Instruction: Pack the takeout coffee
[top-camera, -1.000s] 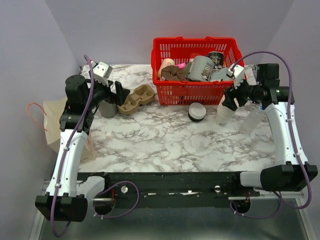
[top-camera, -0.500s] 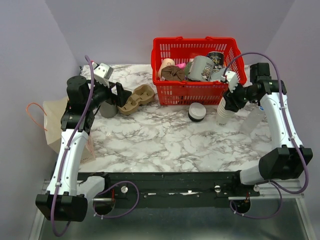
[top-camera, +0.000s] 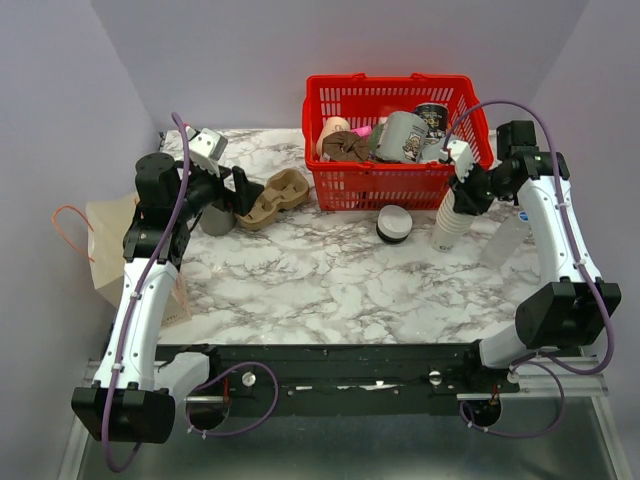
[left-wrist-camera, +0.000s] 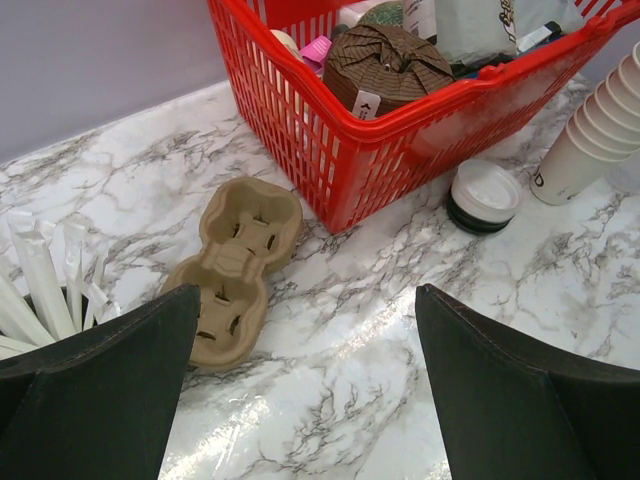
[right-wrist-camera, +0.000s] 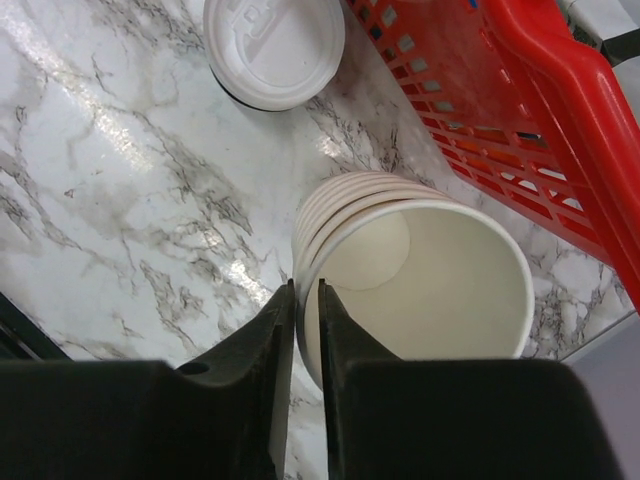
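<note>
White paper cups (top-camera: 449, 222) stand stacked on the bench (top-camera: 330, 280) near the red basket's (top-camera: 380, 185) right end, our right claw (right-wrist-camera: 297, 300) pinched narrow on the top cup's (right-wrist-camera: 440, 300) rim. Our left claw (left-wrist-camera: 307, 300) gapes wide by the cardboard carrier (left-wrist-camera: 238, 265); the takeout coffee we cannot locate.
</note>
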